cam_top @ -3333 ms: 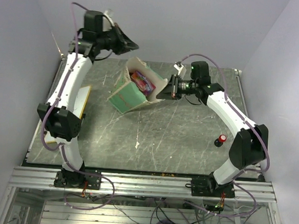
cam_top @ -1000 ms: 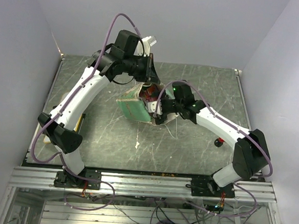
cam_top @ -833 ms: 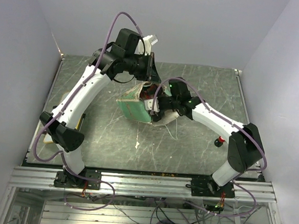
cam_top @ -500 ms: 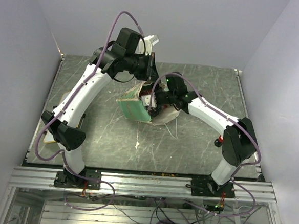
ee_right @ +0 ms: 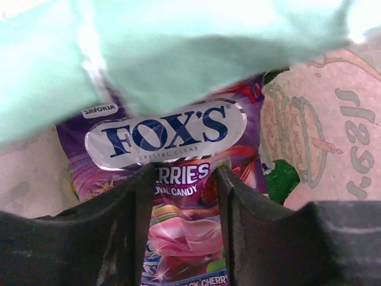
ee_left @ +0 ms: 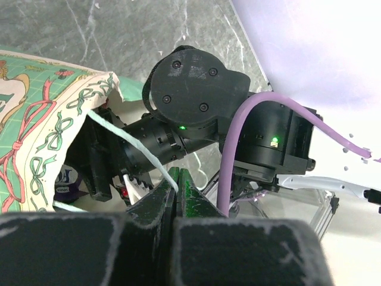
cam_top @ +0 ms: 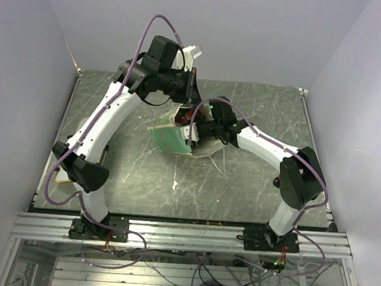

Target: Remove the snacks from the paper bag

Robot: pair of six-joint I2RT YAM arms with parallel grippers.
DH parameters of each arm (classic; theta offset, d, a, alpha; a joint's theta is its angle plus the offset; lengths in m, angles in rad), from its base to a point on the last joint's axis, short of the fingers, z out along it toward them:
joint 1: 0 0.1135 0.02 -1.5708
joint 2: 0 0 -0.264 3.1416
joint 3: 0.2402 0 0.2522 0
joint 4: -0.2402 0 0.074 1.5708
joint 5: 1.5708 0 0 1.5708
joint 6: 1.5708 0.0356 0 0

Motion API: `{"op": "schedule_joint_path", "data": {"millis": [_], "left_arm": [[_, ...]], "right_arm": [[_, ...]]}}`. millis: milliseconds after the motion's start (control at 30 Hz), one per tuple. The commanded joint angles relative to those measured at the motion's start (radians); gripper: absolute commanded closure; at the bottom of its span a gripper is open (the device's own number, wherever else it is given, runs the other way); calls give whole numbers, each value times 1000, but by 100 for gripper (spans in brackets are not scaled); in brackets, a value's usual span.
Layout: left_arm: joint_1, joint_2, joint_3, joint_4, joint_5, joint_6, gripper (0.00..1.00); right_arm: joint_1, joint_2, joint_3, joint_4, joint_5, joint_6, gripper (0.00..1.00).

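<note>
Straddling one purple packet [ee_right: 172, 140] (inside bag [ee_right: 178, 53]): right pincer [ee_right: 183, 179]

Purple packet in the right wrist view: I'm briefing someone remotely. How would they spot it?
Find the mint-green paper bag mid-table. Inside its mouth, framed by the fingers of the right gripper, lies the purple packet. Its white oval reading FOX'S is the giveaway; only a green sliver shows beside it.

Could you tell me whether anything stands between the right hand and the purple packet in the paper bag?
Nothing visible does: the right hand straddles the purple packet inside the paper bag; a mint-green fold only overhangs its top.
</note>
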Motion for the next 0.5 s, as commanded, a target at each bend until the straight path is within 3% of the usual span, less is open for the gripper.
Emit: {"op": "schedule_joint_path", "data": {"millis": [0, 200, 467], "left_arm": [[12, -58, -15, 26, -22, 1, 93], [49, -114, -105, 73, -62, -47, 93], [60, -152, -175, 131, -44, -79, 93]], "right_arm": [[-1, -11, -53, 30, 32, 5, 63], [-2, -80, -114, 72, 43, 54, 99], [-1, -161, -178, 133, 61, 109, 100]]}}
